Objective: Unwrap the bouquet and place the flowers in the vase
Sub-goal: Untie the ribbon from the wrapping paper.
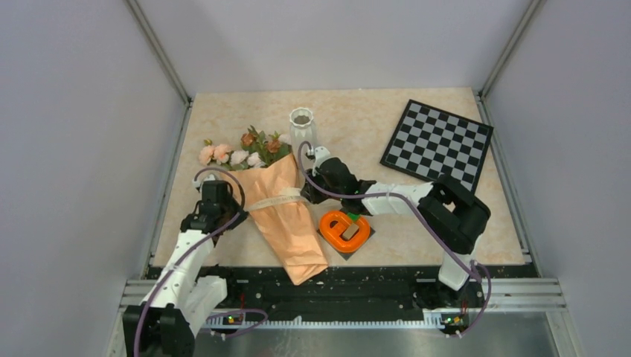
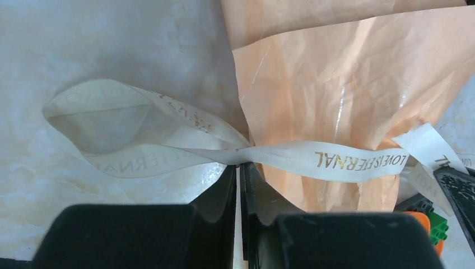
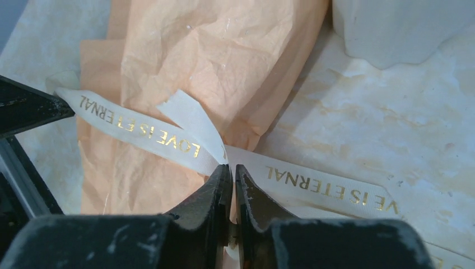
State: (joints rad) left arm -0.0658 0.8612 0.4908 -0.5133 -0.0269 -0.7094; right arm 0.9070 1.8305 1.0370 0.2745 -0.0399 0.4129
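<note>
Two black two-finger tools meet at the waist of the wrapping. Left tool point(image 2: 239, 168): jaws pressed almost together, pinching the gold-lettered cream ribbon point(image 2: 336, 158) where its flat loop joins the band. Right tool point(image 3: 231, 168): jaws likewise closed, nipping the same ribbon where a short cut tail folds over the band.

The ribbon cinches the long peach-tan kraft-paper bouquet point(image 1: 286, 223), which lies flat on the marbled beige bench point(image 1: 372, 111) between the two tools, narrow end toward the arms. Peach, pink and rust artificial flowers point(image 1: 242, 152) protrude from its far open end, just beside the tall ribbed white vase point(image 1: 302, 125), which stands upright. An orange plastic ring point(image 1: 344, 228) sits on a dark pad just right of the paper. A black-and-white chequered board point(image 1: 437, 141) lies well apart at far right.

Step in hand, as judged: loosening the tie. Done well, the tools would draw apart along the line of the band, low over the bench and steadily, so that the tie slips without dragging the bundle against the vase.

Not resolved:
- whether the tie is a slip bow or a hard knot;
- how deep the ribbon sits in either grip;
- the stems, hidden inside the paper;
- the vase, cut off in the right wrist view.
</note>
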